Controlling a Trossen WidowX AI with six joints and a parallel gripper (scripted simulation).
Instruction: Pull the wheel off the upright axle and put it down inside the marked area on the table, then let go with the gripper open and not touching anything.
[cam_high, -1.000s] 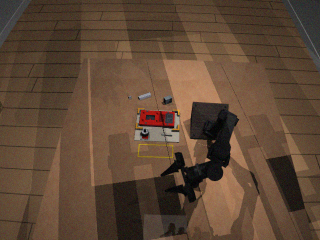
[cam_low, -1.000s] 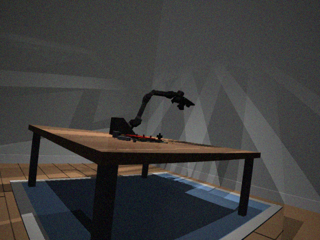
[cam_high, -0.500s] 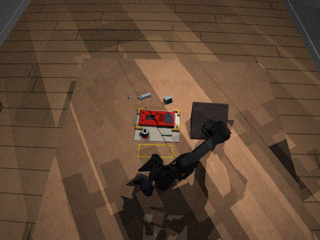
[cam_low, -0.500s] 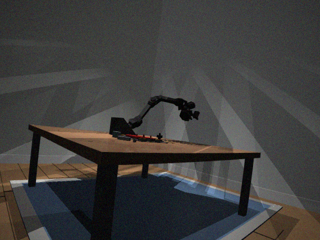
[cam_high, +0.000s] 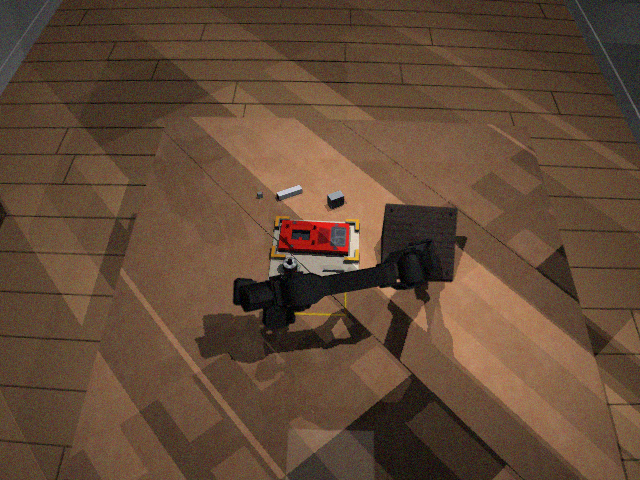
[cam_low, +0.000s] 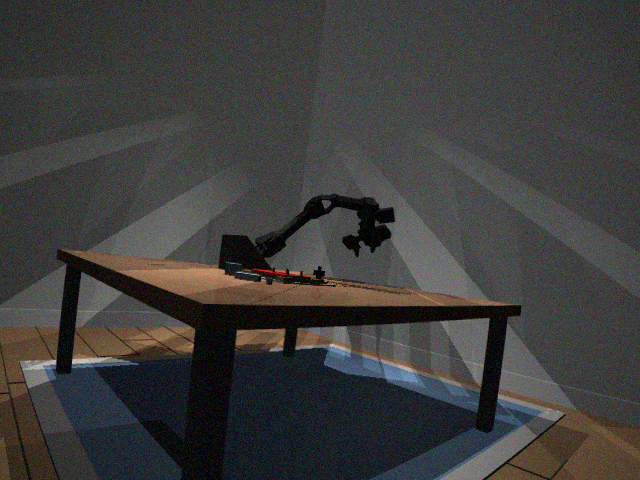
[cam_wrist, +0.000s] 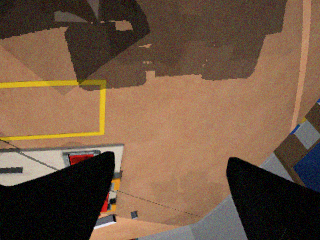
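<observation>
The dark wheel (cam_high: 289, 266) (cam_low: 319, 271) sits on its upright axle at the front left corner of a pale grey plate (cam_high: 315, 264). The marked area is a yellow outline (cam_high: 320, 313) (cam_wrist: 103, 110) on the table just in front of that plate; my arm covers most of it in the top view. My gripper (cam_high: 275, 315) (cam_low: 361, 243) (cam_wrist: 171, 163) is open and empty. It hangs high above the table, near the wheel and the outline, fingers pointing down. In the wrist view the left finger hides part of the plate.
A red board (cam_high: 312, 237) with yellow corner brackets lies on the plate behind the wheel. Three small grey blocks (cam_high: 288, 192) (cam_high: 335, 198) (cam_high: 259, 194) lie behind it. The arm's dark base plate (cam_high: 418, 222) is to the right.
</observation>
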